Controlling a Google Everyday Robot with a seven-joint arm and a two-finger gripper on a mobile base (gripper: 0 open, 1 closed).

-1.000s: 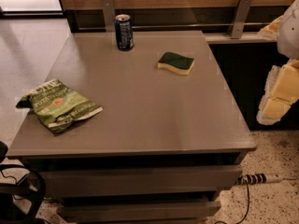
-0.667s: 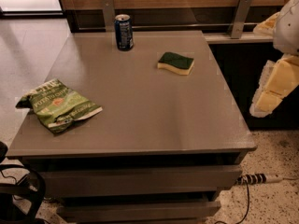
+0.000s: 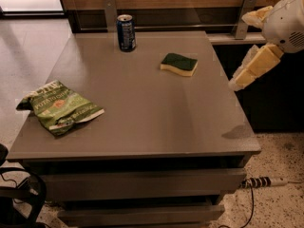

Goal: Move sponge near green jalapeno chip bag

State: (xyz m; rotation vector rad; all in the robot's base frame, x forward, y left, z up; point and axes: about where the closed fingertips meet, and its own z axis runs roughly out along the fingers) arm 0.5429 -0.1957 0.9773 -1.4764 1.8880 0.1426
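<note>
Where the tabletop (image 3: 142,122) runs toward its far right part, the sponge (image 3: 179,64) lies flat, dark green side up, with the pale yellow layer showing along its near edge. The can (image 3: 126,32) stands upright to its left, close to the far edge and apart from it. The chip bag (image 3: 61,107) lies crumpled at the near left of the tabletop, well apart from the sponge, with a wide stretch of grey surface between them; one end of the bag reaches the left edge. The hand (image 3: 247,72) hangs just beyond the tabletop's right edge, to the right of the sponge and a little nearer the camera. It is pale yellow and slants down to the left from the white arm (image 3: 287,20). It touches neither the sponge nor the tabletop; it is wide open. Drawer fronts show below the tabletop, and a power strip (image 3: 263,181) lies on the speckled floor at the lower right.
</note>
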